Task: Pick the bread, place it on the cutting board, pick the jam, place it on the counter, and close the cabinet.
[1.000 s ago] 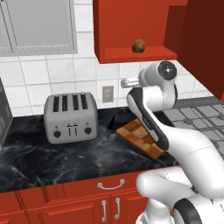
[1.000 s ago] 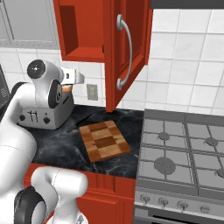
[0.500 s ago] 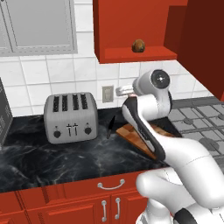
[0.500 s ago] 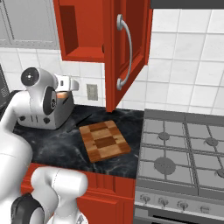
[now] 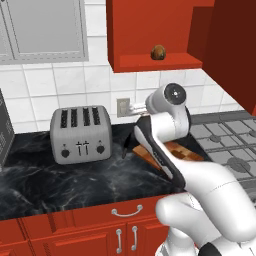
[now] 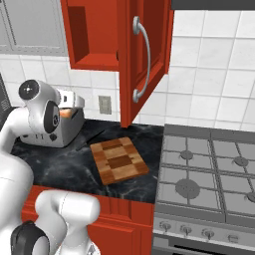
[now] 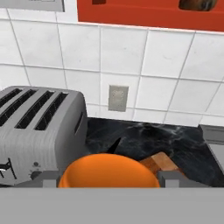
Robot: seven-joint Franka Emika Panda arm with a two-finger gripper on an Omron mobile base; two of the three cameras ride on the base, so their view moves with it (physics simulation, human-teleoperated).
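Note:
The jam (image 7: 108, 171), a small orange jar, sits between my fingertips (image 7: 171, 177); my gripper (image 7: 108, 176) is shut on it. The hand hovers above the counter (image 5: 75, 175), just right of the toaster; from the right base its orange shows in my gripper (image 6: 67, 111). My gripper (image 5: 133, 107) points at the wall outlet. The bread (image 5: 158, 52), a round brown loaf, rests on the shelf of the open red cabinet (image 5: 150, 30); it also shows as the bread (image 7: 196, 4). The checkered cutting board (image 6: 118, 160) lies bare on the counter, right of my hand. The cabinet door (image 6: 144, 55) stands open.
A grey four-slot toaster (image 5: 80, 133) stands on the counter left of my hand. A wall outlet (image 7: 118, 98) is straight ahead. The gas stove (image 6: 209, 169) lies right of the board. A grey-white wall cabinet (image 5: 45, 30) hangs at upper left.
My hand has moved left and slightly down with the jam, away from the cabinet and towards the toaster. The bread, board and door have stayed put.

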